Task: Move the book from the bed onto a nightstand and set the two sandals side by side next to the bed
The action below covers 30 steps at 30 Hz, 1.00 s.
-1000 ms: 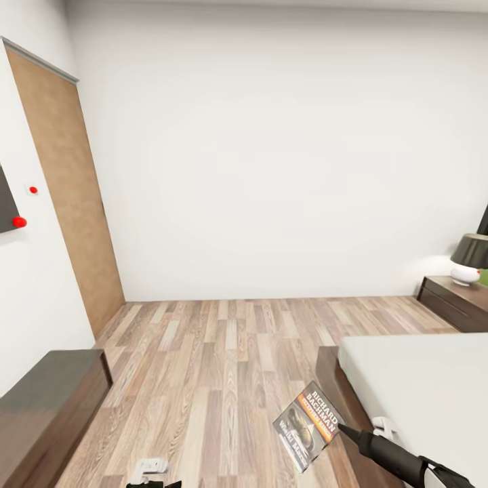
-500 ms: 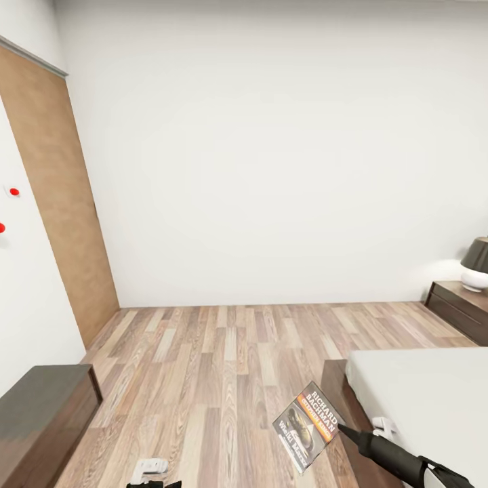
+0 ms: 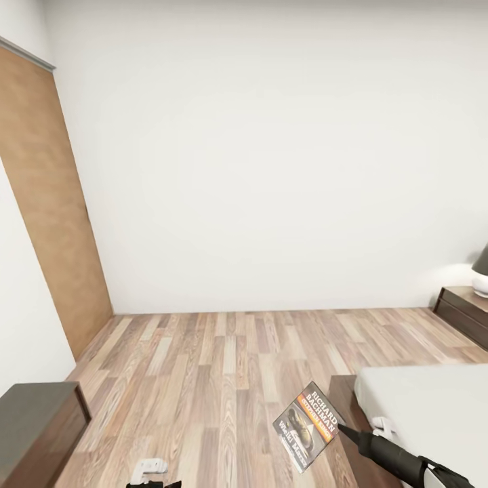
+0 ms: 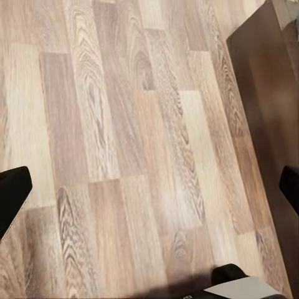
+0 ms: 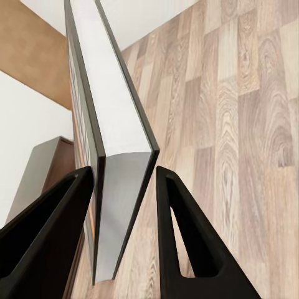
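The book (image 3: 306, 425), a thick dark hardcover with an orange band, hangs tilted over the wood floor just left of the bed's corner. My right gripper (image 3: 341, 428) is shut on its edge. In the right wrist view the book (image 5: 118, 149) stands edge-on between the two black fingers (image 5: 177, 224). The bed (image 3: 434, 413), with a pale mattress on a dark frame, fills the lower right. A nightstand (image 3: 466, 313) with a lamp (image 3: 482, 270) sits at the right edge by the far wall. My left gripper (image 4: 149, 190) is open over bare floor. The sandals are out of view.
A brown door (image 3: 47, 224) is set in the left wall. A low dark cabinet (image 3: 34, 423) stands at the lower left. Wood-plank floor (image 3: 224, 366) stretches between the cabinet, the bed and the white far wall. Dark brown furniture (image 4: 268, 93) edges the left wrist view.
The whole view has shifted: the door slid left, the nightstand and lamp slid right, the bed sank lower, so the camera moved. The book stays in my right gripper as before.
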### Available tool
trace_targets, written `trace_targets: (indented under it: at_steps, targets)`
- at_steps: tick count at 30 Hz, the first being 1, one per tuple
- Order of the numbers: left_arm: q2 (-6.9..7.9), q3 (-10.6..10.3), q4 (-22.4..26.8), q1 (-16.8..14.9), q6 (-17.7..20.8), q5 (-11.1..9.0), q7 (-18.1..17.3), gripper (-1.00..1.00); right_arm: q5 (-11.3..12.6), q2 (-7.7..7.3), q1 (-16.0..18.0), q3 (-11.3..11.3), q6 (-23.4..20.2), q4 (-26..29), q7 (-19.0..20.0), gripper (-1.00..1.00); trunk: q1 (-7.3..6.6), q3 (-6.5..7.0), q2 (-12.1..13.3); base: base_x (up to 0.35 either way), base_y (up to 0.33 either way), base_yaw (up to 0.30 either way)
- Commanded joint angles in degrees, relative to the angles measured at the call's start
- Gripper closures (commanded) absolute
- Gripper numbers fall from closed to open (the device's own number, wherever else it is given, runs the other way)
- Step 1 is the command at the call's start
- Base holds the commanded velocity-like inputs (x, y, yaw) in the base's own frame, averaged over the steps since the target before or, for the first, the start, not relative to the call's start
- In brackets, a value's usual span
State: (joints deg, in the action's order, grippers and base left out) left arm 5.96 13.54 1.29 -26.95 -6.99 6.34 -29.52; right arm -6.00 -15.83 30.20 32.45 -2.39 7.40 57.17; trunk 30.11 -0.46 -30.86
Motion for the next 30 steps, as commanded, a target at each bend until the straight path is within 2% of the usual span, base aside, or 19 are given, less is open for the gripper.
trace_targets:
  at_steps: [1,30]
  targets:
    - [0.0,0.4,-0.1,0.0,-0.3,0.6,-0.1,-1.0,-0.5,0.01,0.0,0.8,-0.2,0.1,0.2,1.0,0.05,-0.05,-0.1,0.332,0.0,0.0]
    - [-0.07,0.3,-0.2,0.0,-0.3,0.6,-0.1,-1.0,-0.5,0.01,0.0,0.8,-0.2,0.1,0.2,1.0,0.05,-0.05,-0.1,0.332,0.0,0.0]
